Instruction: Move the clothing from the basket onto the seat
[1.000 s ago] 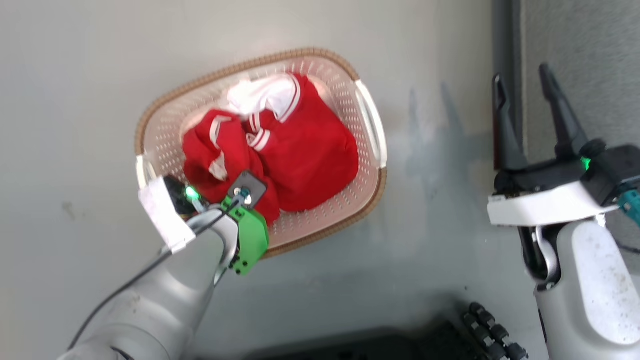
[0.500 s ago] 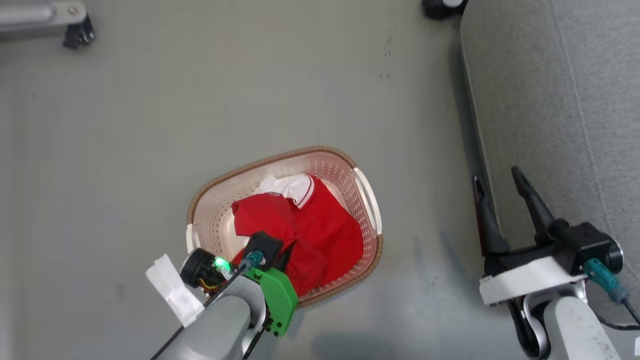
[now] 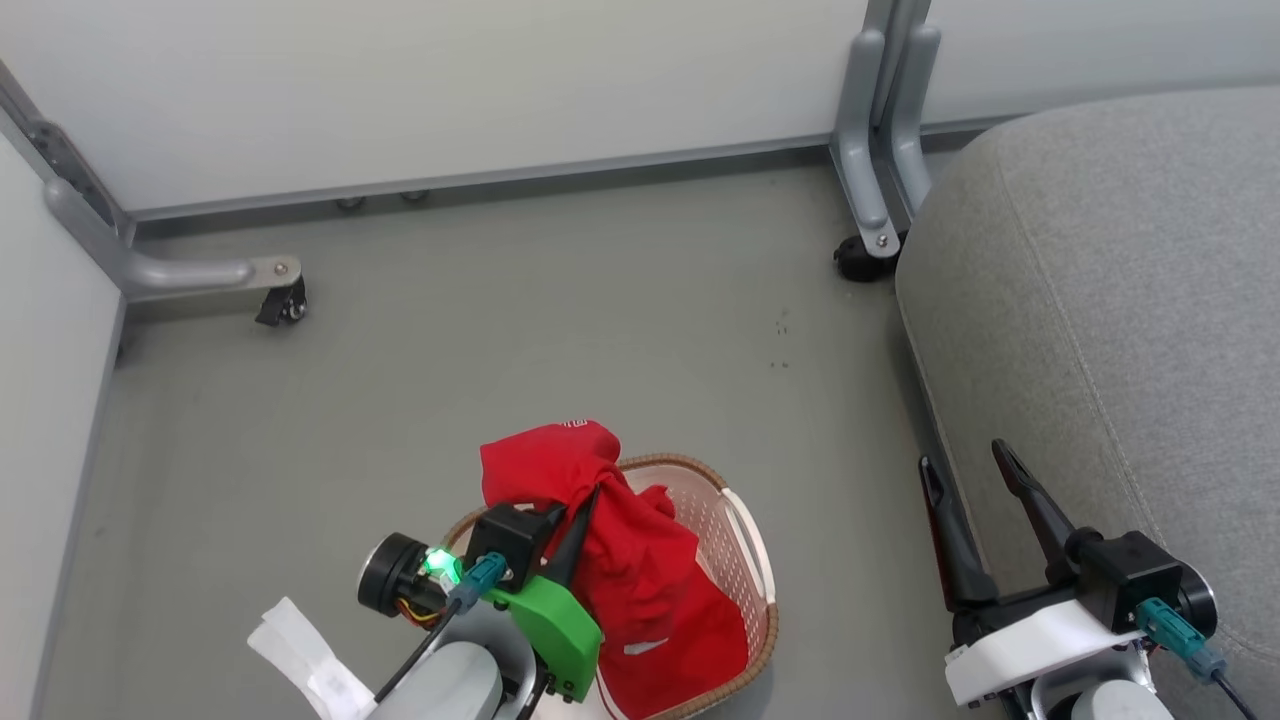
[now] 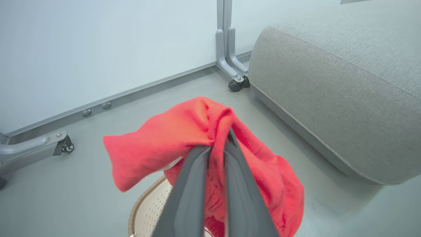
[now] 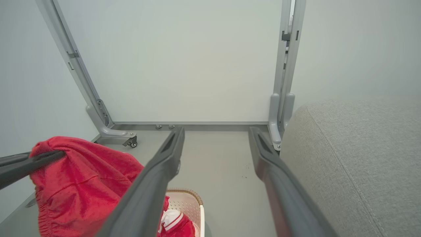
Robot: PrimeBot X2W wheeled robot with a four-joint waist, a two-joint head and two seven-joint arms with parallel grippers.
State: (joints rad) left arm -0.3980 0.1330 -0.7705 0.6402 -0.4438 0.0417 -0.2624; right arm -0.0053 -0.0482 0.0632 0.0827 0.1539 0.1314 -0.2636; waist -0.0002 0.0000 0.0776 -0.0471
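Left hand (image 3: 590,497), fingers together and clamped on a bunched fold of the red garment (image 3: 640,585), holds it above the basket (image 3: 748,532); the cloth hangs down from the grip, its lower end inside the basket. The seat (image 3: 1100,280) lies to the robot's right across a strip of floor (image 3: 600,330), so the carry likely runs rightward. Right hand (image 3: 962,455), fingers apart and empty, stands just beside the seat, nearer it than the left.

A grey floor (image 3: 560,330) is bounded by white wall panels (image 3: 450,90), which are carried on grey metal feet (image 3: 190,272), and a black castor (image 3: 857,262) is seen under each foot
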